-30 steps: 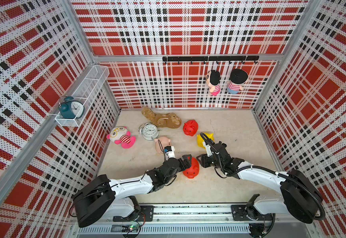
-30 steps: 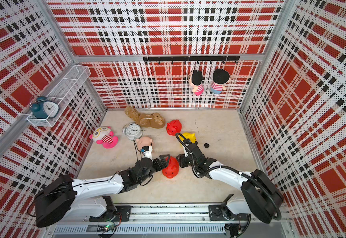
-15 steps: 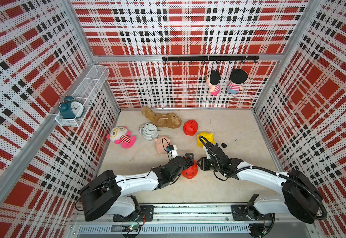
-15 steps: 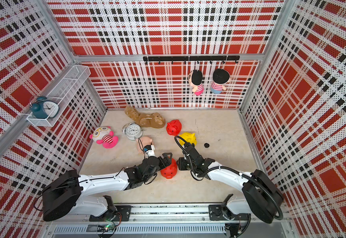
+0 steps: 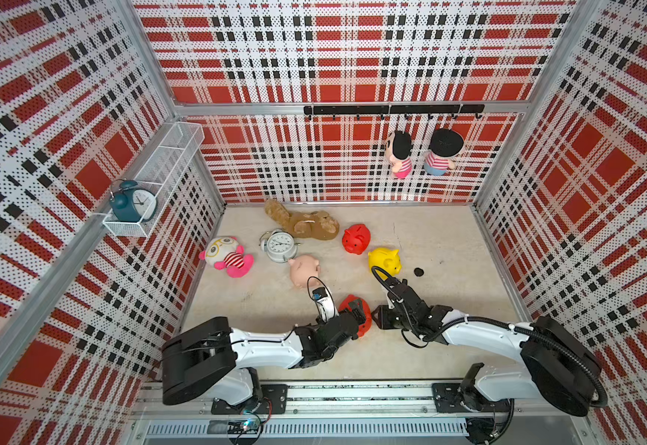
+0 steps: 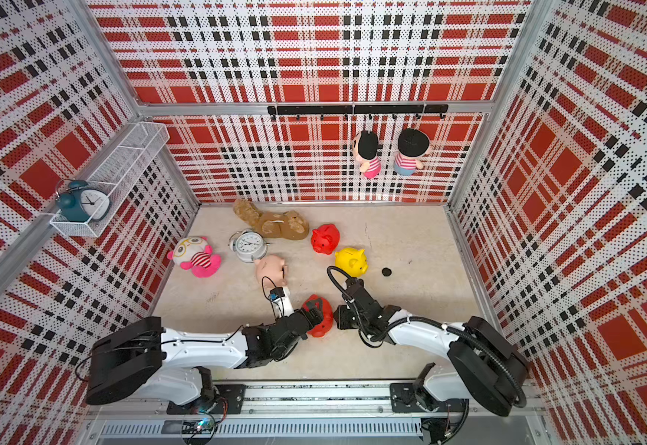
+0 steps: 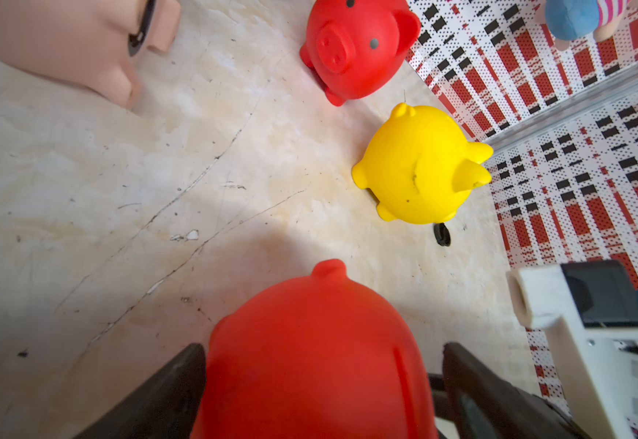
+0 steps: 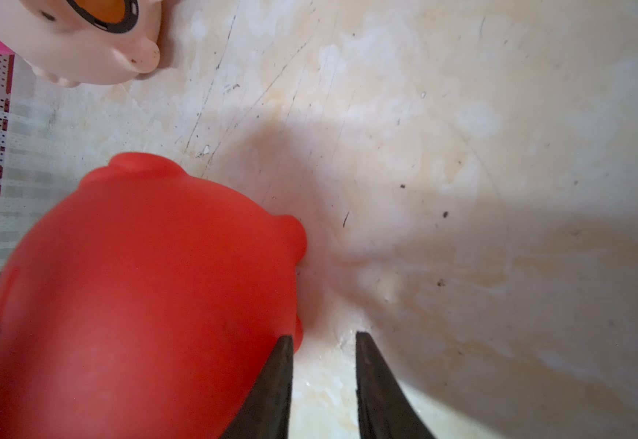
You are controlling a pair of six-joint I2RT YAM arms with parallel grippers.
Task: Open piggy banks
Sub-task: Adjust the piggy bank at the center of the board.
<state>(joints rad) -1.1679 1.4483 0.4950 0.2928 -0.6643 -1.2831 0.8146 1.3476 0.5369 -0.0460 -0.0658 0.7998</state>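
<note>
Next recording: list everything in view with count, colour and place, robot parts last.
piggy banks: 4; near red piggy bank at the front; far red piggy bank, yellow piggy bank, pink piggy bank further back on the table.
plug: 1, black, loose beside the yellow piggy bank.
alarm clocks: 2; teal clock in the white wire shelf, silver clock on the table.
plush toys: 4; brown plush and white-and-pink plush on the table, doll in pink and doll in blue hanging from the black hook rail.
left gripper: open, jaws either side of the near red piggy bank.
right gripper: open narrowly, empty, beside it.
</note>
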